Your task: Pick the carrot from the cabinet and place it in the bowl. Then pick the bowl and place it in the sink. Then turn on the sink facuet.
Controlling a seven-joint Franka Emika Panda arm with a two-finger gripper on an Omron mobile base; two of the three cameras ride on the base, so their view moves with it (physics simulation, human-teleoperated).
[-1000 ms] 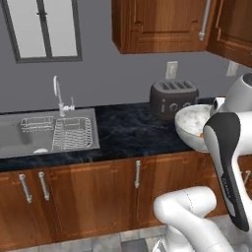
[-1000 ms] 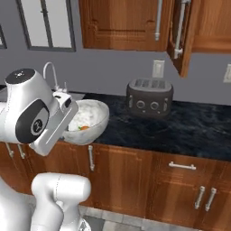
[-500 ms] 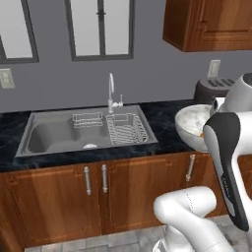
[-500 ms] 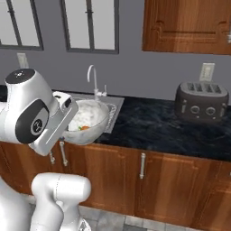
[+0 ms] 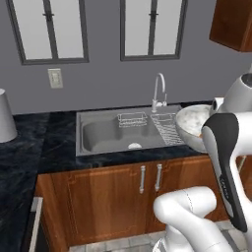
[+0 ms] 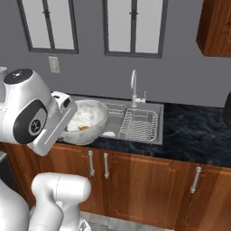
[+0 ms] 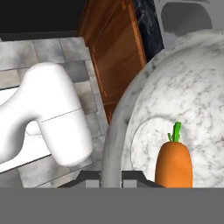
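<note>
Dark marbled counter (image 6: 194, 135) runs under two grey-framed windows, with reddish-brown low cupboards (image 6: 135, 180) below it and the corner of the cabinet (image 6: 216, 29) high at the right of both base views. Set into the counter is the sink (image 5: 106, 135), a grey steel basin with a wire-rack drainer on its right side, and behind it rises the sink facuet (image 5: 158, 91), a thin pale gooseneck. The bowl (image 6: 88, 121) — white, faintly mottled — is held up in the air in front of the counter edge, just to the left of the basin in the right base view and over the drainer side in the left base view. The gripper (image 7: 111, 177) pinches the bowl's rim, its fingers drawn narrow with the wall between them. Inside lies the carrot (image 7: 174, 164) on the bowl's flat bottom; in the hand view its long axis runs away from the fingers, green top pointing to the top of the view — thick orange body nearest the gripper.
</note>
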